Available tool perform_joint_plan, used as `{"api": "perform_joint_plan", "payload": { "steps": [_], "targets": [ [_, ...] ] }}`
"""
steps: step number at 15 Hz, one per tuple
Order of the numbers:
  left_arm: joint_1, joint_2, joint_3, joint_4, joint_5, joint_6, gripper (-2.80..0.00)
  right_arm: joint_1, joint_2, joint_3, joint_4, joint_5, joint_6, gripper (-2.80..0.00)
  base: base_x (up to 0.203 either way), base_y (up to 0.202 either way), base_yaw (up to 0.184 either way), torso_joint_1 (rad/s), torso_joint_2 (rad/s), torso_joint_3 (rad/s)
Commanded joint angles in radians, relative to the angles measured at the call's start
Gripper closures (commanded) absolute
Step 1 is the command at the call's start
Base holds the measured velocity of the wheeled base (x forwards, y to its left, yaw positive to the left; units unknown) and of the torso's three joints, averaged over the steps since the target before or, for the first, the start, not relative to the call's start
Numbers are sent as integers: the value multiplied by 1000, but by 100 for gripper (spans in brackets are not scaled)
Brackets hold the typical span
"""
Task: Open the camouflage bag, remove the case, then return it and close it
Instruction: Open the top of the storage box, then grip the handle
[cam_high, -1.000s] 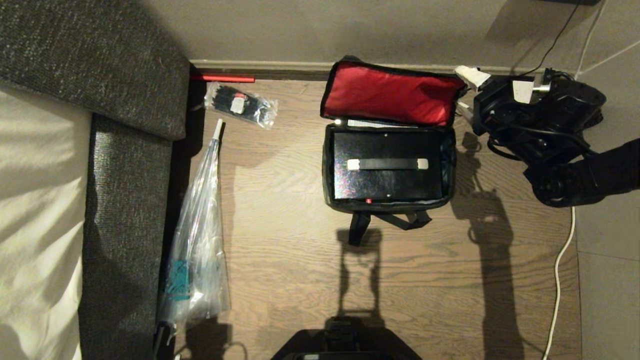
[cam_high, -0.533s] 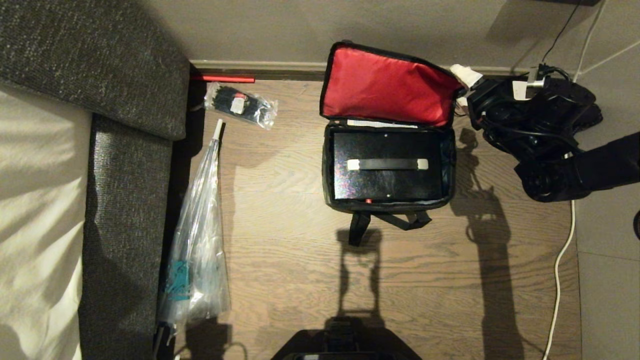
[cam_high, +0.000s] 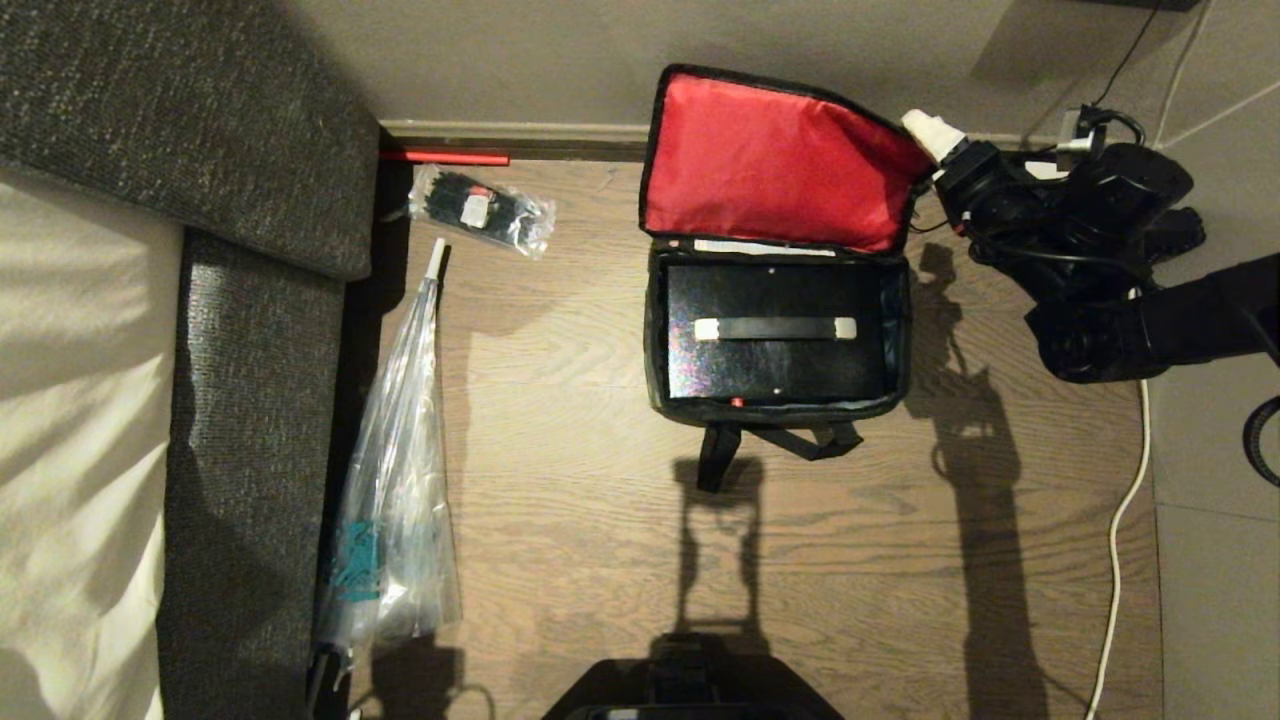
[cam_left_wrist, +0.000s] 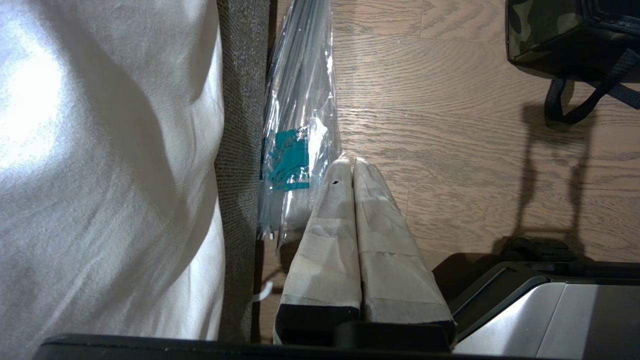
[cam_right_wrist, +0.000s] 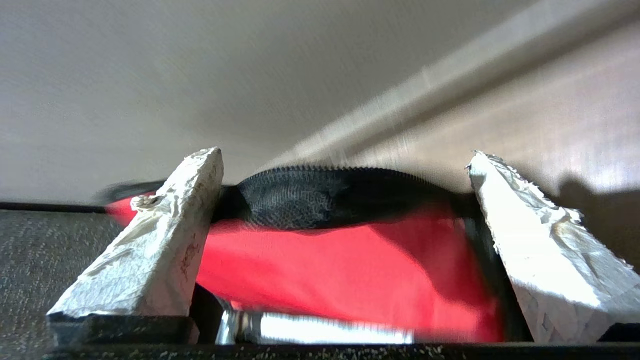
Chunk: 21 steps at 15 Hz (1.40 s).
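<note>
Head view, nearest first: the dark front of the robot's base (cam_high: 690, 690) sits at the bottom edge, casting a long shadow up the wooden floor (cam_high: 560, 480). To the left a long clear plastic sleeve (cam_high: 395, 480) lies along the edge of a grey sofa (cam_high: 250, 400) with a white sheet (cam_high: 70, 420) over its seat. Further out, in the middle of the floor, stands the camouflage bag (cam_high: 775, 330) with its black straps trailing toward the robot. Its lid (cam_high: 775, 165) is raised, red lining facing the camera, leaning back toward the wall (cam_high: 600, 60). Inside the bag lies the case (cam_high: 775, 345), flat and black, filling nearly the whole compartment, its strap handle with white tabs lying across the top. A small plastic packet (cam_high: 480, 210) and a thin red rod (cam_high: 445, 157) rest near the skirting board. The right gripper (cam_high: 925, 160) reaches in from the right, at the lid's right-hand corner; in the right wrist view its taped fingers (cam_right_wrist: 150, 250) stand wide apart on either side of the lid's black edge, gripping nothing. In the left wrist view the left gripper (cam_left_wrist: 352, 167) hangs beside the sofa above the plastic sleeve, its taped fingers pressed together with nothing between them.
</note>
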Motion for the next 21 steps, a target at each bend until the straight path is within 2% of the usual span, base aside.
{"api": "perform_joint_plan", "payload": {
  "steps": [1, 6, 9, 11, 14, 18, 19, 21],
  "targets": [
    [0, 0, 0, 0, 0, 0, 0, -9, 14, -51, -6, 10, -26, -280, 0, 0, 0, 0, 0, 0],
    [0, 0, 0, 0, 0, 0, 0, -10, 28, -87, -14, 33, -90, -280, 0, 0, 0, 0, 0, 0],
    [0, 0, 0, 0, 0, 0, 0, -25, -10, -54, -4, 49, -141, -280, 0, 0, 0, 0, 0, 0],
    [0, 0, 0, 0, 0, 0, 0, -32, -30, 36, 11, 60, -161, -280, 0, 0, 0, 0, 0, 0],
    [0, 0, 0, 0, 0, 0, 0, -30, -95, 250, 19, 67, -180, -280, 0, 0, 0, 0, 0, 0],
    [0, 0, 0, 0, 0, 0, 0, 7, -217, 509, 18, 66, -175, -280, 0, 0, 0, 0, 0, 0],
    [0, 0, 0, 0, 0, 0, 0, 14, -257, 558, 20, 66, -175, 0, 0, 0, 0, 0, 0, 0],
    [0, 0, 0, 0, 0, 0, 0, 24, -343, 631, 23, 73, -179, 0, 0, 0, 0, 0, 0, 0]
  ]
}}
